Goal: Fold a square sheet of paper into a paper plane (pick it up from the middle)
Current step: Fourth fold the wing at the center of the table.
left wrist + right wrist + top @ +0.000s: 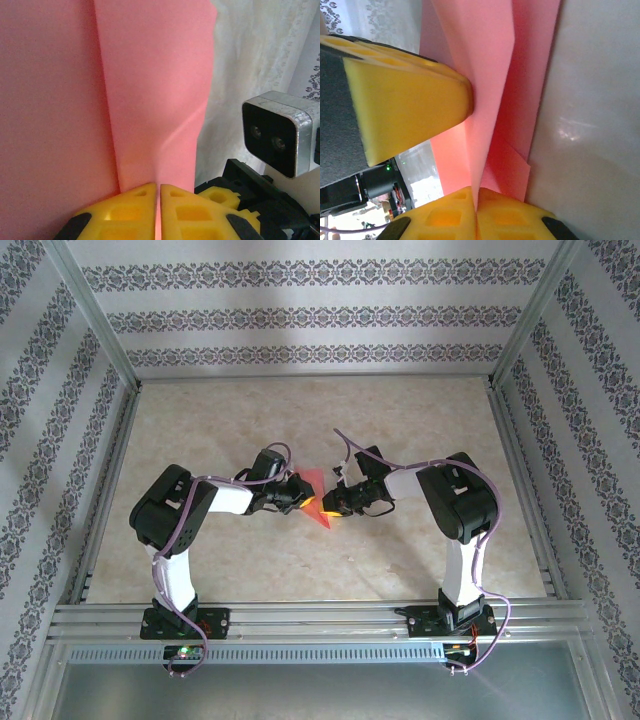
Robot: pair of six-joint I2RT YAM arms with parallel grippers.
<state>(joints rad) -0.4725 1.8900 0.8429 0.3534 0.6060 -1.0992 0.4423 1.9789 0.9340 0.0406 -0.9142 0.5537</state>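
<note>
Left gripper (298, 498) and right gripper (335, 508) are both pinched shut on the pink sheet of paper (317, 492), meeting nose to nose over the middle of the table (420, 420). The sheet rests on the table between them, only its upper layers raised at the grippers, with 1 corner pointing toward the near side. From the left wrist, the yellow fingertips (135, 200) close on the bottom edge of the paper (150, 75), and 1 long crease (107, 100) runs straight up from the grip. From the right wrist, the right gripper (476, 192) clamps the folded edge where 2 layers come together, one of the left arm's fingers (410, 100) presses in from the side, and a small flap (512, 170) juts out near the bottom. This looks like a later fold in hand, short of a finished plane: the sheet is already narrow, with a pointed nose. Next, I judge, the layers need bringing flush and setting down so the crease can be pressed flat, with both arms moving together so the thin paper neither tears nor slips.
</note>
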